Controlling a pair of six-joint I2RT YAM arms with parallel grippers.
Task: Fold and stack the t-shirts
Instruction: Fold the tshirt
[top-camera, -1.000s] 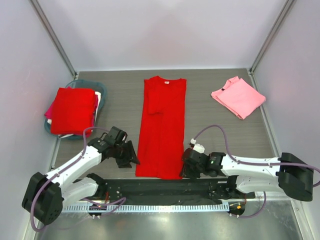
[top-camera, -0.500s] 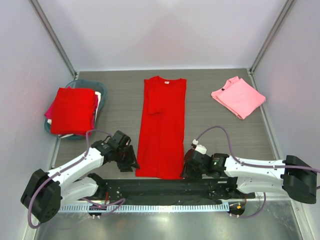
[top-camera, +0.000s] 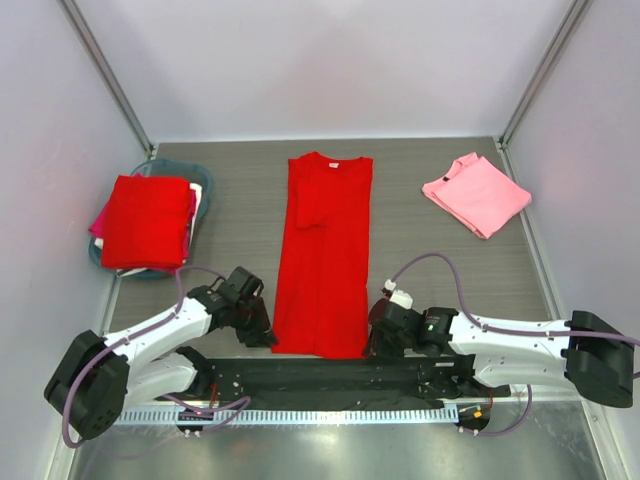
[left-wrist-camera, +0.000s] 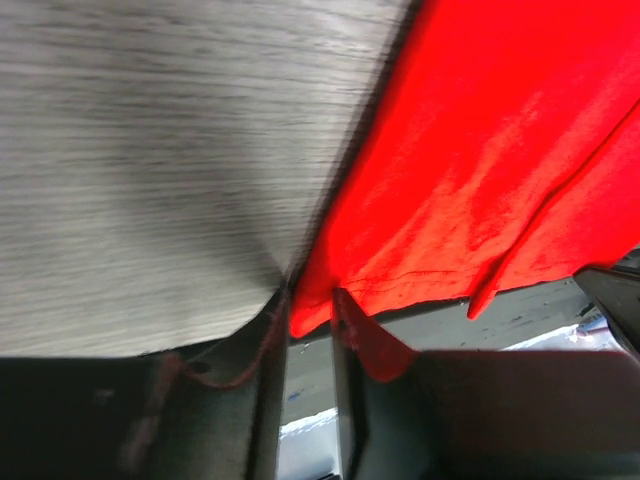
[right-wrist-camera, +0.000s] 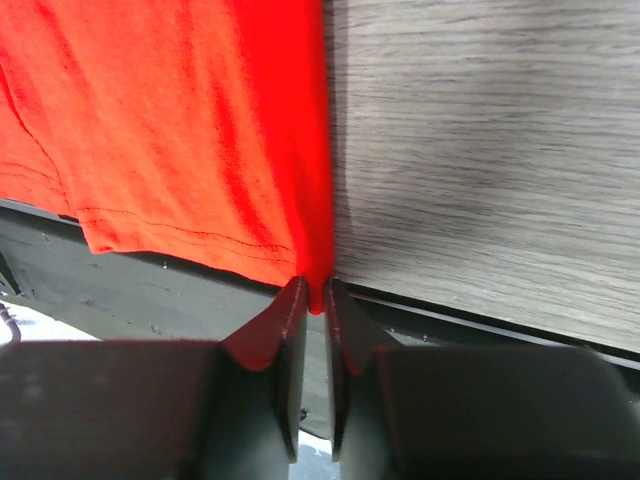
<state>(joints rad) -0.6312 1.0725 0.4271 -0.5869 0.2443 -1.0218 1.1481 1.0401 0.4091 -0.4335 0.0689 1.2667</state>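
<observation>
Here the red t-shirt (top-camera: 323, 255), folded into a long strip, lies along the middle of the worktop (top-camera: 430, 255). Left hand (left-wrist-camera: 312, 320) and right hand (right-wrist-camera: 312, 300) are each pinched onto a near hem corner. A folded pink t-shirt (top-camera: 476, 193) lies far right; further shirts fill the teal basin (top-camera: 205, 178), far left.

Both pincers (top-camera: 268, 338) (top-camera: 372, 345) now pinching red tee (top-camera: 323, 262) hem corners.

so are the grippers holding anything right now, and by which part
Both pinch the long red t-shirt at its near hem: left gripper on one bottom corner, right gripper on the other.
</observation>
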